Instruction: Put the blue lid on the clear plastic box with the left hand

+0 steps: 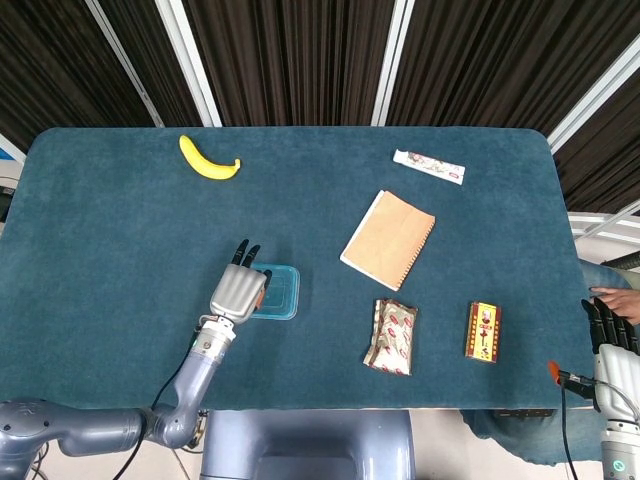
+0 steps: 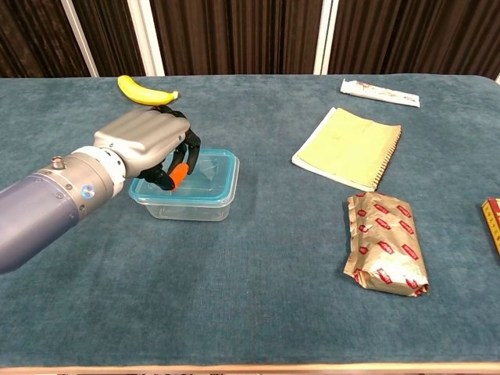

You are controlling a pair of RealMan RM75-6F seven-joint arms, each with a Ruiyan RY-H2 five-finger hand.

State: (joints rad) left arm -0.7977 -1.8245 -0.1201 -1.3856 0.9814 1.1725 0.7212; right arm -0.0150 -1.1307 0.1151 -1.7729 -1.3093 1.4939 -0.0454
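The table (image 1: 120, 280), covered in dark teal cloth, fills most of both views. In the lower left of the head view the left arm reaches up from the near edge, and the left hand (image 2: 148, 144) sits over the left end of the clear plastic box (image 2: 205, 191), which stands left of centre on the cloth. The blue lid (image 2: 212, 173) lies on top of the box, its rim lined up with the box walls on the side that shows. In the chest view the hand's fingers (image 2: 187, 148) curl down onto the lid's left part; whether they grip it or only rest on it I cannot tell.

Right of centre lies a spiral notebook (image 1: 388, 239), tan in the head view, tilted. Below it sits a crinkled foil snack packet (image 1: 391, 336) with red print, and to the right of that a small red and yellow box (image 1: 483, 331). A banana (image 1: 208, 160) lies in the upper left, a white tube (image 1: 428, 166) in the upper right.

The right hand (image 1: 612, 330) shows at the lower right edge of the head view, off the table, fingers pointing up, holding nothing.
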